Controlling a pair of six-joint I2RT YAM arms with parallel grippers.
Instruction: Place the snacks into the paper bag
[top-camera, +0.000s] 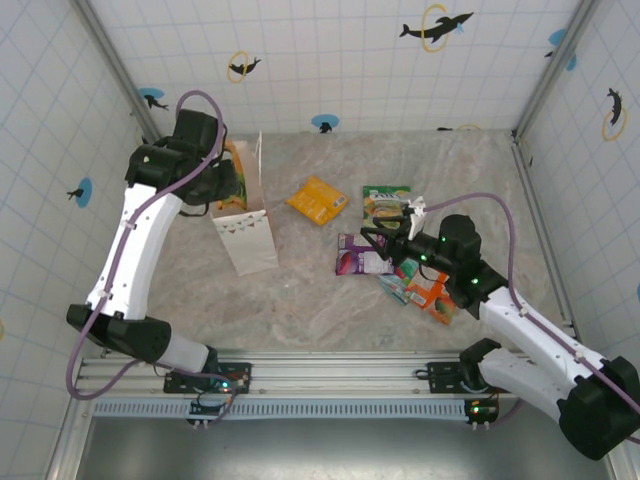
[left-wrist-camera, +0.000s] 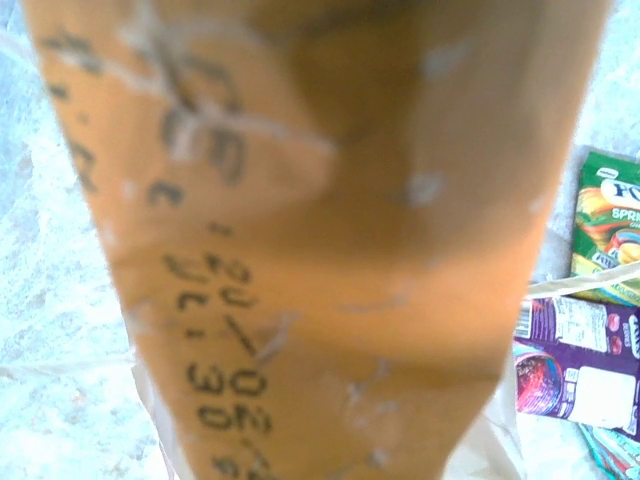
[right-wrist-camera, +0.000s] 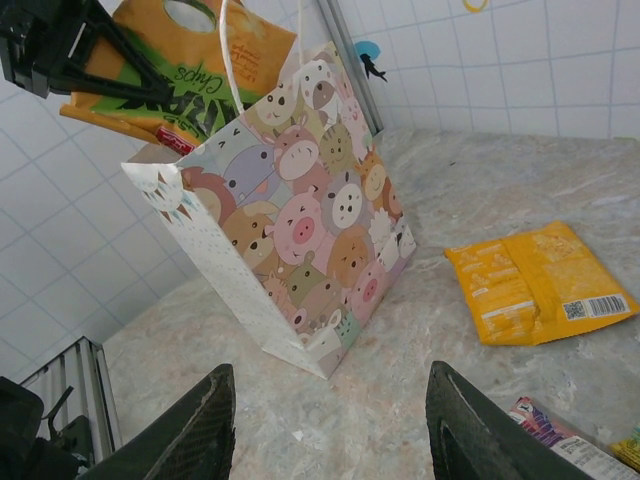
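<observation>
Arms show white links (top-camera: 130, 250), black joints (top-camera: 165, 165), looping purple cables (top-camera: 205, 97); end effector fingers (right-wrist-camera: 205, 430) black.

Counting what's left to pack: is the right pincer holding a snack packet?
No, the right pincer stands with its jaws apart, and there is just bare table between them.

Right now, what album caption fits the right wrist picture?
Left gripper holds an orange chips packet at the animal-print paper bag's mouth; a yellow packet lies nearby.
</observation>
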